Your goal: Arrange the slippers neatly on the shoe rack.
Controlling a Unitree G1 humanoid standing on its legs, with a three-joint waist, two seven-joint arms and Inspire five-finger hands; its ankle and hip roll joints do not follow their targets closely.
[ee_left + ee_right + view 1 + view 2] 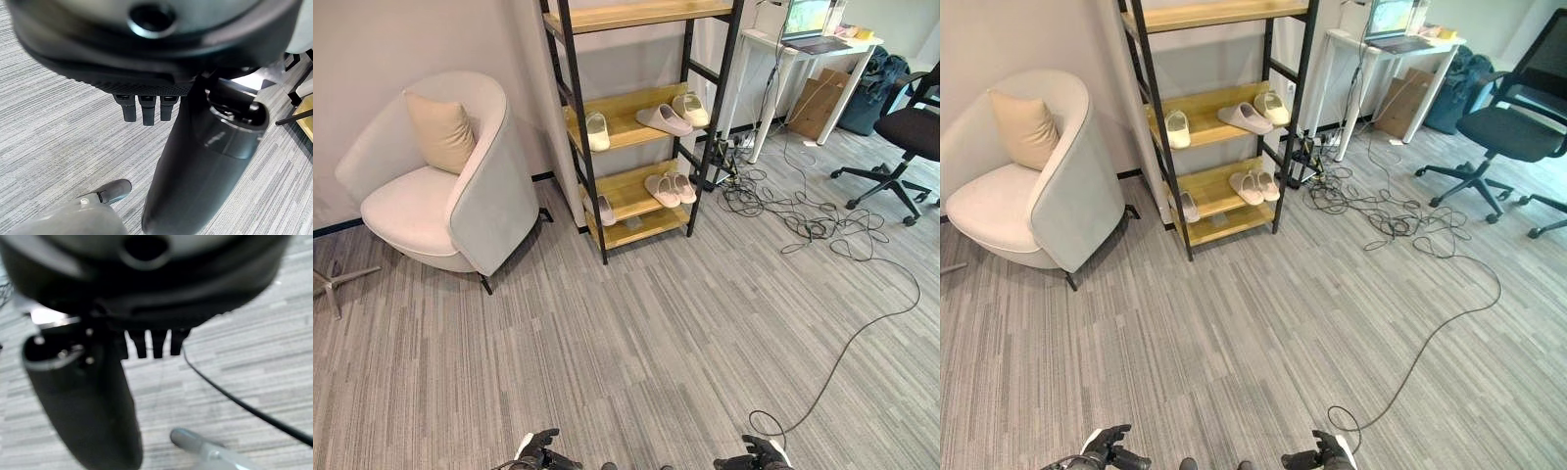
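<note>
The shoe rack (pixel 590 147) has a black frame and wooden shelves and stands against the wall ahead. Its middle shelf holds one white slipper (pixel 597 130) at the left and a grey and a cream one at the right. On the lower shelf lies a pair (pixel 670 188), and a single slipper (pixel 605 209) sits at that shelf's left end. My left hand (pixel 536 452) and right hand (pixel 759 455) hang low at the bottom edge, far from the rack. Both wrist views show straight fingers (pixel 143 110) (pixel 156 345) over bare carpet, holding nothing.
A white armchair (pixel 460 186) with a beige cushion stands left of the rack. To the right are a white desk (pixel 803 54) with a laptop, a cardboard box (pixel 818 103) and a black office chair (pixel 901 137). Tangled cables (pixel 803 220) lie on the carpet right of the rack.
</note>
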